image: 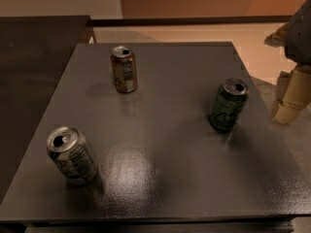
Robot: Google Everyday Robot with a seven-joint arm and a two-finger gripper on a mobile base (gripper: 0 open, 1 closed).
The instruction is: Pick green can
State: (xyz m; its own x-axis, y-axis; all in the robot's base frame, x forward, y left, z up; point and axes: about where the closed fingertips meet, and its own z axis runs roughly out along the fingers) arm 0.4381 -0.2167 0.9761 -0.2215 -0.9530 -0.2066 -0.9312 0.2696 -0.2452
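Observation:
The green can (228,105) stands upright on the right side of the dark grey table (160,144). It is dark green with a silver top and a pale outlined logo. My gripper (290,97) is at the right edge of the view, beyond the table's right edge and to the right of the green can. It is apart from the can and holds nothing that I can see.
An orange-brown can (124,69) stands upright at the back left of the table. A silver-white can with dark print (71,155) stands at the front left. A second dark surface (29,72) lies to the left. The floor beyond is pale.

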